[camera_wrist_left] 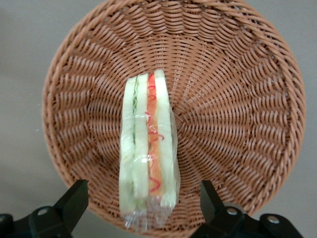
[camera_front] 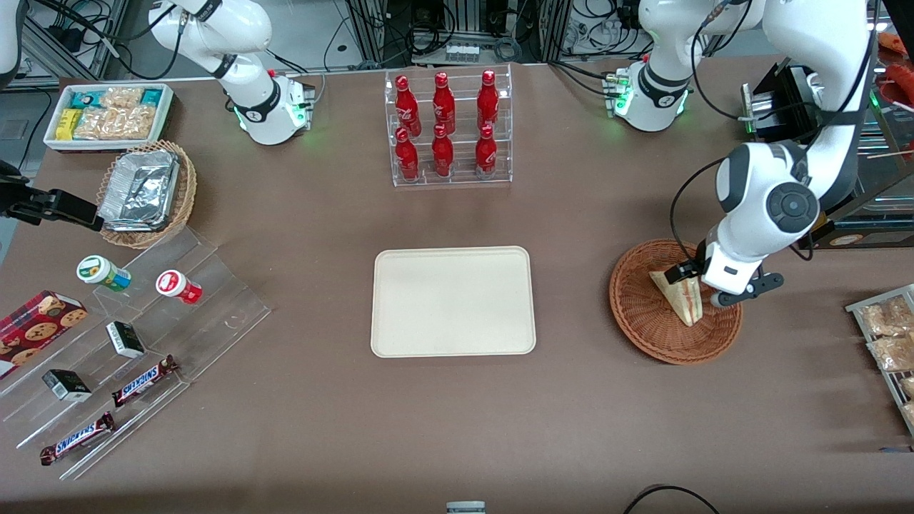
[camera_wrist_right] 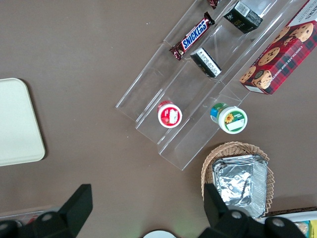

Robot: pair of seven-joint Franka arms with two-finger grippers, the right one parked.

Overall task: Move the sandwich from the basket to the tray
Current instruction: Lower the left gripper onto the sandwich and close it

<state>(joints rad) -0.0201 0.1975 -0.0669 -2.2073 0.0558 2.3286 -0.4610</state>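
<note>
The sandwich (camera_front: 682, 294) is a clear-wrapped wedge standing on edge in the reddish-brown wicker basket (camera_front: 643, 318), toward the working arm's end of the table. My left gripper (camera_front: 703, 291) hangs low over the basket, open, with one finger on each side of the sandwich (camera_wrist_left: 148, 148) and a gap between each finger and the wrap. Its black fingers (camera_wrist_left: 74, 201) are well above the basket's rim (camera_wrist_left: 64, 74). The cream tray (camera_front: 453, 301) lies flat at the table's middle, with nothing on it; its corner (camera_wrist_right: 17, 121) also shows in the right wrist view.
A clear rack of red bottles (camera_front: 448, 128) stands farther from the front camera than the tray. Acrylic steps with snack bars and cups (camera_front: 128, 343), a tan basket of foil containers (camera_front: 146, 193) and a white bin (camera_front: 107, 114) sit toward the parked arm's end. A wire rack of snack bags (camera_front: 885, 335) is near the basket.
</note>
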